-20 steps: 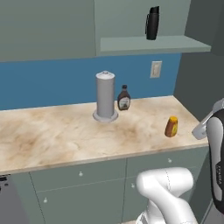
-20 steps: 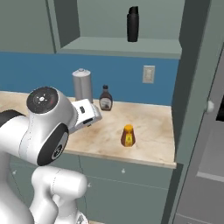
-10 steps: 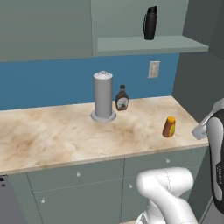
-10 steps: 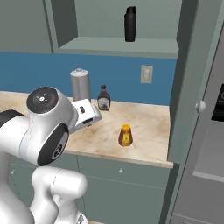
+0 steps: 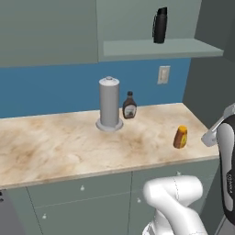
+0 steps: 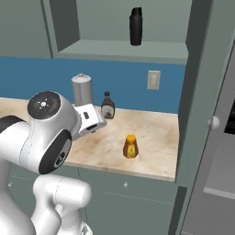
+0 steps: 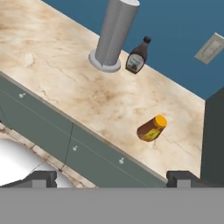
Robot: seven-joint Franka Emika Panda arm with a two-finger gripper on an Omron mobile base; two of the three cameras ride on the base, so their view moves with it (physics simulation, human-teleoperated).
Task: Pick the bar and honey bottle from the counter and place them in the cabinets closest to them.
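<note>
The honey bottle (image 5: 180, 137) is seen standing upright on the worktop (image 5: 55, 147), near its right end and close to the front edge, well apart from the grey cylinder (image 5: 109, 103) and the dark brown bottle (image 5: 129, 105) that stand near the blue back wall, the two just beside each other. In the hand view the honey bottle (image 7: 152, 128) lies ahead of the tool (image 7: 111, 178), whose two dark tips are set wide apart at the bottom with nothing between them; the tool is open and empty, and it is held back from the worktop, over the drawer fronts (image 7: 65, 140). This is judged to be an approach posture: the jaws are kept spread so that the bottle can be taken in once the hand is brought forward and down. The open shelf (image 6: 124, 49) of the cabinets (image 6: 59, 20) sits above this end of the worktop and carries a black bottle (image 6: 135, 26); it is judged the nearest place for the honey bottle. No bar can be made out on the worktop
</note>
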